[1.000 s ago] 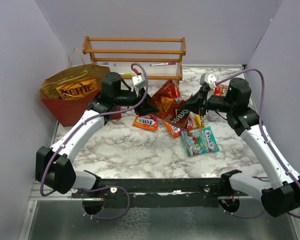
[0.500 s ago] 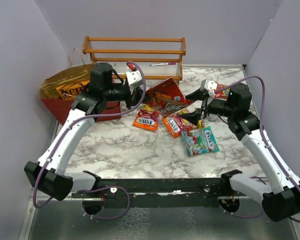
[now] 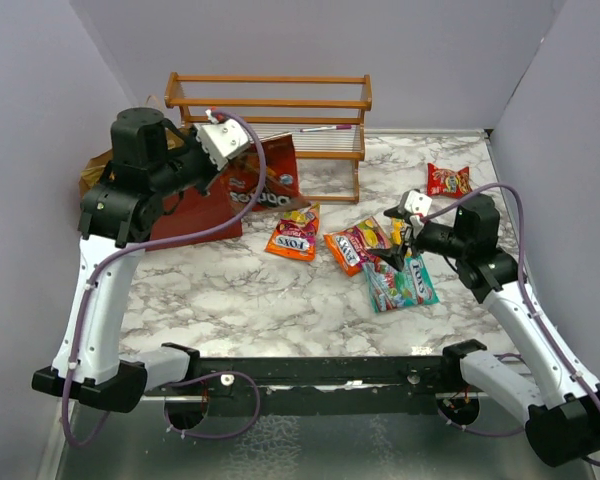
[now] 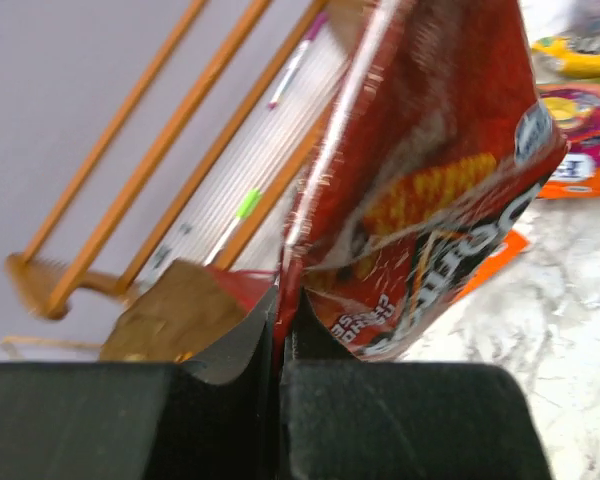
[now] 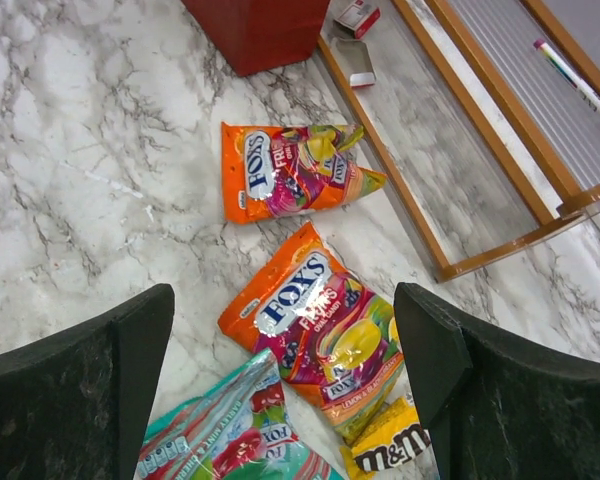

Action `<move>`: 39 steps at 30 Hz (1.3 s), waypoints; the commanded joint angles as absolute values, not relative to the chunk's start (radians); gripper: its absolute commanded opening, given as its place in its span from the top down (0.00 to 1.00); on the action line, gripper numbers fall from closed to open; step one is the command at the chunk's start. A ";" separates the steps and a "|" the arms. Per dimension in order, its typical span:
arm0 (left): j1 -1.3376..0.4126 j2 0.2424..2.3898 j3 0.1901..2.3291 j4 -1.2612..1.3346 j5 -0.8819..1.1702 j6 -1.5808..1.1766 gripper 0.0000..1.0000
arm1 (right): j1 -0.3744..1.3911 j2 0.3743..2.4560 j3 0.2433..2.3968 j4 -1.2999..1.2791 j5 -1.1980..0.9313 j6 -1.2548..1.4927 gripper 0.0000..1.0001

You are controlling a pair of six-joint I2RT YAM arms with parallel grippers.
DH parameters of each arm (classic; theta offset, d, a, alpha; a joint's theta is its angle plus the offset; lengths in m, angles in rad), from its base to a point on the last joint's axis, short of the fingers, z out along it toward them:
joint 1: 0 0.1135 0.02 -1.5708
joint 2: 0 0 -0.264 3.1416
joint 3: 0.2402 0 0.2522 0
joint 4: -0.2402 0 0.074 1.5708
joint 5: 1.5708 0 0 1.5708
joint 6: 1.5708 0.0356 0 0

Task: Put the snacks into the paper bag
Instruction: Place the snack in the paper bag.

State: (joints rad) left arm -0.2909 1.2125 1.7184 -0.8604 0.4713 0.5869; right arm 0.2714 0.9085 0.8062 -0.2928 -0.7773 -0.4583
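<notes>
My left gripper (image 3: 240, 168) is raised and shut on the edge of the dark red Doritos bag (image 3: 270, 180), which hangs beside the red paper bag (image 3: 195, 218). The left wrist view has the jaws (image 4: 280, 312) pinching the Doritos bag (image 4: 430, 170), with the paper bag's brown inside (image 4: 175, 320) just beyond. My right gripper (image 3: 400, 243) is open and empty, well above the candy packs. Between its fingers (image 5: 283, 305) lies an orange Fox's pack (image 5: 320, 320), with a teal pack (image 5: 240, 435) and yellow M&M's (image 5: 390, 455) beside it. Another Fox's pack (image 5: 290, 170) lies farther off.
The wooden slatted rack (image 3: 270, 100) stands at the back, right behind the Doritos bag, with a pen on its shelf. A small red packet (image 3: 448, 180) lies alone at the right rear. Purple walls close in both sides.
The right gripper let go of the Doritos bag, opened and pulled back down over the candy packs. The left arm shut on the bag and swung it up and left to the paper bag.
</notes>
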 commanded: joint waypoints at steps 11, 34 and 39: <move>-0.197 1.238 1.968 -0.803 0.126 0.516 1.00 | 0.226 0.866 0.776 -0.291 -0.806 -0.513 0.08; -0.181 1.259 1.906 -0.667 -0.228 0.787 1.00 | 0.225 0.866 0.775 -0.308 -0.867 -0.517 0.08; -0.179 1.246 1.831 -0.651 -0.249 0.858 1.00 | 0.225 0.869 0.776 -0.314 -0.873 -0.520 0.08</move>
